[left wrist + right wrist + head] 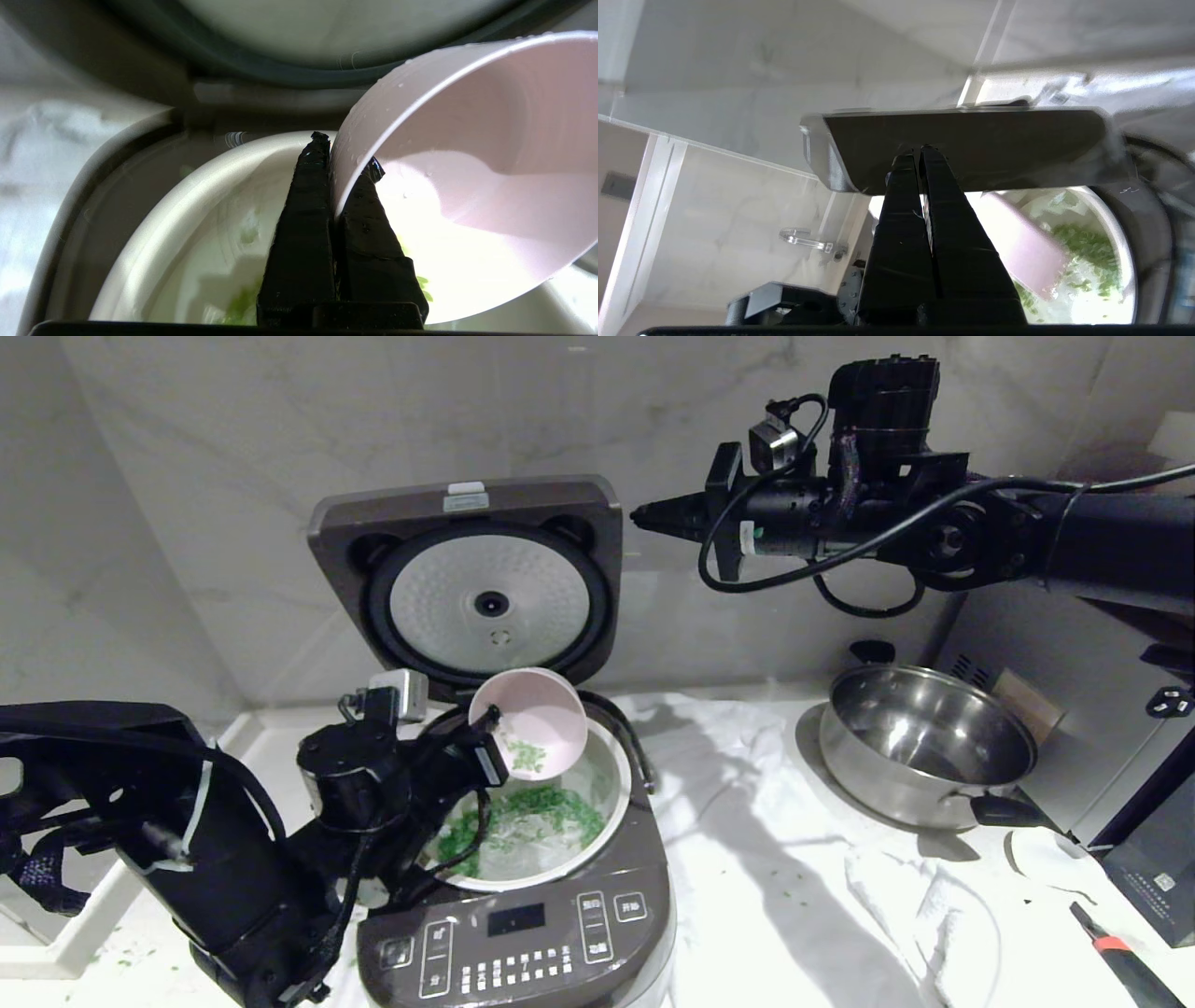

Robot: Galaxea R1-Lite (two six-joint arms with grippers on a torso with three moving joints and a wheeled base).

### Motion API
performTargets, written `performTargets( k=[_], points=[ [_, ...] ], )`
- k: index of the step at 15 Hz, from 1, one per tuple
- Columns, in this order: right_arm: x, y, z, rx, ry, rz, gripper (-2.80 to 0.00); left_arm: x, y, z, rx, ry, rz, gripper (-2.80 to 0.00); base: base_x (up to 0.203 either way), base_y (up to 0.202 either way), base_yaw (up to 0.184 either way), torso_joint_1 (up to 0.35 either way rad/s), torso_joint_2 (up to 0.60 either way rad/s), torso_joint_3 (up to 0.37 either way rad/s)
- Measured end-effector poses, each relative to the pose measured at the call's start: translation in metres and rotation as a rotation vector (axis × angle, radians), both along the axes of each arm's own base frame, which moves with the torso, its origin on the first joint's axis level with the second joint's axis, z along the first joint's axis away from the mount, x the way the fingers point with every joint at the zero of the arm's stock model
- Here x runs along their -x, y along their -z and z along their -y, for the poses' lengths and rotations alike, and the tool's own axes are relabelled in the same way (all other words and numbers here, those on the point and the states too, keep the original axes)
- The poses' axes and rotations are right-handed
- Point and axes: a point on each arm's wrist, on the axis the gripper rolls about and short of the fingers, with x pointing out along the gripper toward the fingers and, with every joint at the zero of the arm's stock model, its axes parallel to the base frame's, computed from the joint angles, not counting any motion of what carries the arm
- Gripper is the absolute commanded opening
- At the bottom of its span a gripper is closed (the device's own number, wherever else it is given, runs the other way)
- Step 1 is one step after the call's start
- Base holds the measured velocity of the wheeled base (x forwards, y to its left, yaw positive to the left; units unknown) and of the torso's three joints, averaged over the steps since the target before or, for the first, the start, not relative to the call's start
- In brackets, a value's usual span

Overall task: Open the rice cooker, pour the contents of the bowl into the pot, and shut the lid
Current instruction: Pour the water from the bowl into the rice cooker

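The left gripper (485,739) pinches the rim of the small pink bowl (534,721), tipping it over the pot (607,803) so the green bits (532,807) slide out; a few cling inside the smooth bowl; most lie in the round white-lined pot of the dark rice cooker (523,924); its lid (467,583) stands upright, silvery plate facing forward, clear of the pouring; the right gripper (644,518), fingers together and empty, waits raised beside the lid, probably to close it; a shiny steel saucepan (924,742) sits farther right.
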Motion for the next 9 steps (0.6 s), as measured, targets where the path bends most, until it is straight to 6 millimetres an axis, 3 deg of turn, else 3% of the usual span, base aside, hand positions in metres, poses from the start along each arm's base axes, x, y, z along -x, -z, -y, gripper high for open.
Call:
performTargets(
  k=[9],
  points=[
    [-0.001, 0.002, 0.000, 0.003, 0.002, -0.003, -2.80, 0.011, -0.010, -0.001, -0.015, 0.030, 0.021, -2.80, 0.000, 0.000, 0.000, 0.000, 0.00, 0.000]
  ],
)
